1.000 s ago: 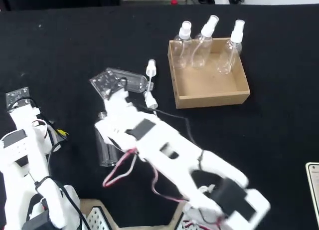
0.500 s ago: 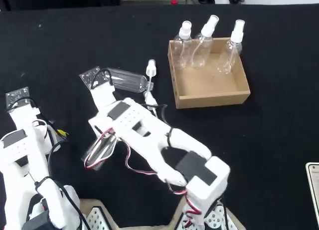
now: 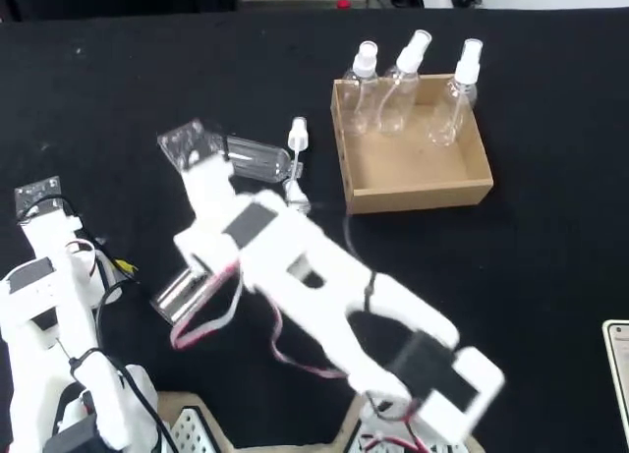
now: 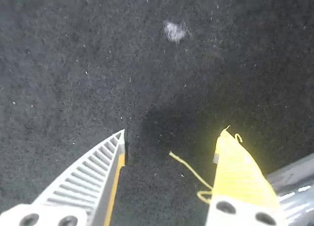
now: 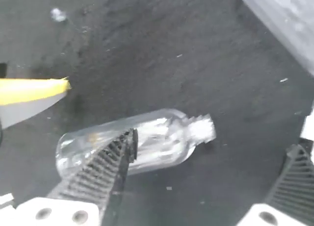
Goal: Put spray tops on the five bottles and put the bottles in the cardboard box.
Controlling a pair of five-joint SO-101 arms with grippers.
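Lying left of the cardboard box [image 3: 413, 194], a capless bottle [image 3: 252, 160] points its neck right toward a loose spray top [image 3: 298, 134]. The right gripper [image 5: 212, 150] has its jaws gaping at another bottle's neck end; the left gripper [image 4: 171, 138] has its jaws open too.

Right arm [image 3: 295, 266] swung leftward; capless bottle [image 3: 177, 294] beneath it turned, slid left.

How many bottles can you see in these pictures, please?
5. Three stand capped in the box, along its far wall: left bottle, middle bottle, right bottle. An uncapped bottle lies left of the box; another bottle lies nearer, partly under an arm.
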